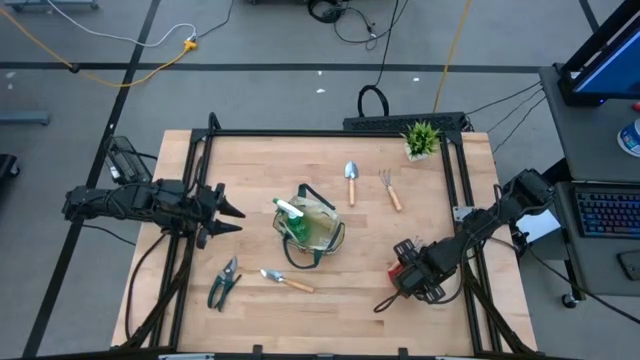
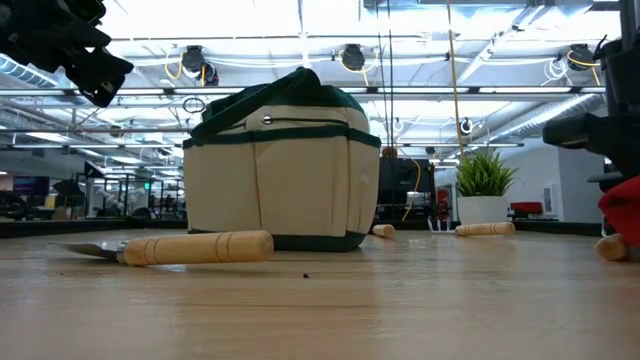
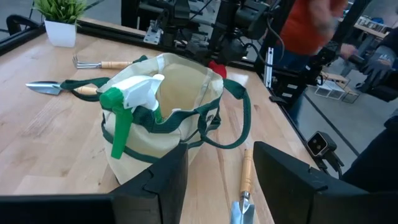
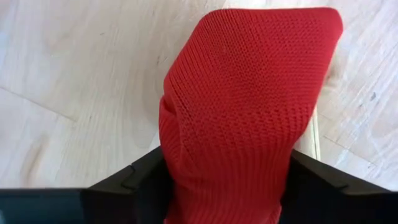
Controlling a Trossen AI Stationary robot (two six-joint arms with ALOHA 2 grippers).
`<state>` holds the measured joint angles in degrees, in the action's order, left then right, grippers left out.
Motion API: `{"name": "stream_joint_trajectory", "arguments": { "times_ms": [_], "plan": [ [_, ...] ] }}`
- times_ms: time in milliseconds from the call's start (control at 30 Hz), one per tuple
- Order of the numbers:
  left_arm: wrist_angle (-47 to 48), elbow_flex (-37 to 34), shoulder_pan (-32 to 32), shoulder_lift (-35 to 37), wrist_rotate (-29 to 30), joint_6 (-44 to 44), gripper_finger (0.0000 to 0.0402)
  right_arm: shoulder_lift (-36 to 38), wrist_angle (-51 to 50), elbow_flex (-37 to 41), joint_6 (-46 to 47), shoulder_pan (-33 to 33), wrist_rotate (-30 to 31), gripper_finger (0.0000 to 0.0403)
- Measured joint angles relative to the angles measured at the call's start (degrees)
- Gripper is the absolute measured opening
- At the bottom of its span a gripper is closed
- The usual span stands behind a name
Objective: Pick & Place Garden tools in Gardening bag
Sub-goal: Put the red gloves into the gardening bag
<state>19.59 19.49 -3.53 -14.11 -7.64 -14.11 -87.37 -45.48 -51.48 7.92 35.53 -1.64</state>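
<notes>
1. Step in hand, by my judgement: the right gripper [image 1: 412, 278], low over the near right of the table, is taking the red knit glove [image 4: 245, 106]. In the right wrist view the fabric sits bunched between the two dark fingers, touching both; whether they have gripped it firmly I cannot tell.
2. To do it well: close fully on the bunched knit, lift clear of the wood before travelling, then carry left to the khaki fabric tote bag with dark green trim [image 1: 322, 232] at table centre and release over its open mouth, clear of the looped handles.
3. The left gripper [image 1: 228, 212] waits at the left of the table, fingers parted and empty, facing the bag.
4. Count:
   - one green-and-white spray bottle [image 3: 124, 102], in the bag
   - two wooden-handled metal trowels, one far of the bag [image 1: 351, 180], one near of it [image 1: 284, 281]
   - one wooden-handled hand fork [image 1: 390, 189]
   - one pair of green-handled pruners [image 1: 223, 283]
   - one glove
   - one small potted green plant [image 1: 421, 139]
</notes>
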Motion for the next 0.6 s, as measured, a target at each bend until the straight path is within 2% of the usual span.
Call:
{"name": "stream_joint_trajectory", "arguments": {
  "times_ms": [267,467,600],
  "plan": [
    [0.0,0.0,0.0,0.0,0.0,0.3,0.0186,0.0,-6.1,-3.5,0.0,0.0,-0.2,0.0161],
    [0.0,0.0,0.0,0.0,0.0,0.4,0.0186,0.0,-16.4,-10.8,-3.5,0.0,-0.3,0.0122],
    [0.0,0.0,0.0,0.0,0.1,0.5,0.0186,0.0,-23.6,-16.3,-6.9,-0.3,-3.3,0.0101]
  ]
}}
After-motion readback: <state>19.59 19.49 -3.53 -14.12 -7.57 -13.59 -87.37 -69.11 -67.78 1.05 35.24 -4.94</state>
